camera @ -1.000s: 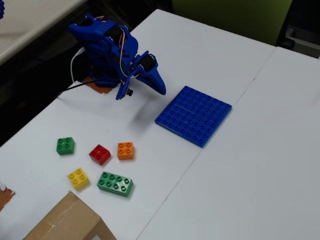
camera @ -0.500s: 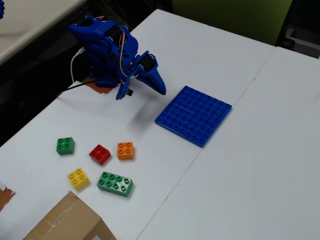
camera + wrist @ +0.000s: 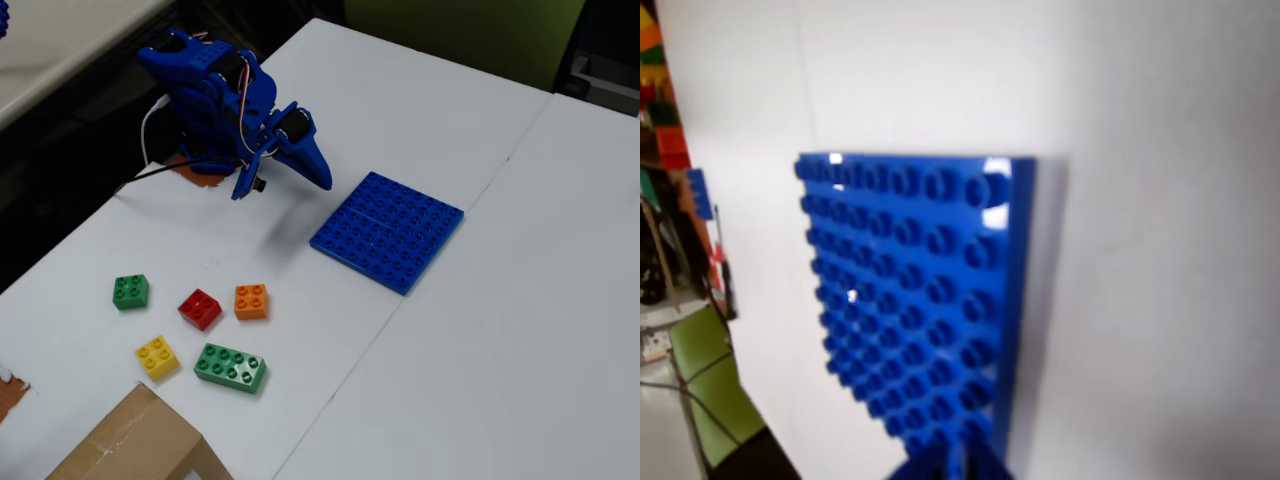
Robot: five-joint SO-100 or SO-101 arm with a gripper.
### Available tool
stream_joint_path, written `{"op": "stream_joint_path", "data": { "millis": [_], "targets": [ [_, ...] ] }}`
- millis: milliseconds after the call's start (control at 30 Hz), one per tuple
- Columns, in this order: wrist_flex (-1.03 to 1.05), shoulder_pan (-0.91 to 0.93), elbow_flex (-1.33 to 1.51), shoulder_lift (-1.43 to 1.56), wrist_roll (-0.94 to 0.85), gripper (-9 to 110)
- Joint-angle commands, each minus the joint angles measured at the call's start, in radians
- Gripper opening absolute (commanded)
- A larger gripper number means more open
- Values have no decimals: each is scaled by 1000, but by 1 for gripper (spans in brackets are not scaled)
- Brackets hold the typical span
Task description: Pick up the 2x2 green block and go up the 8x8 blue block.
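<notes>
Fixed view: tool folded in the upper left, aimed at the 8x8 blue block at centre, holding nothing; jaw state cannot be told. The 2x2 green block sits at lower left on the bench, behind the tool's heading, so I judge a swing toward the frame's lower left is needed.

I'm working in what looks like an office or classroom lab: plain white tables pushed together, a green chair by dark flooring, a cardboard box at the table edge.
</notes>
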Motion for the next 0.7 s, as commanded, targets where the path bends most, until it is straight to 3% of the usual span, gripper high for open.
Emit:
{"op": "stream_joint_path", "data": {
  "millis": [0,167,267,433,667],
  "targets": [
    [-9,14,11,8,-606,0],
    [218,-3,3,6,-1351,0],
    [390,66,-89,8,-1666,0],
    [529,110,-307,-55,-1680,0],
    [890,61,-940,-583,-1482,0]
  ]
}}
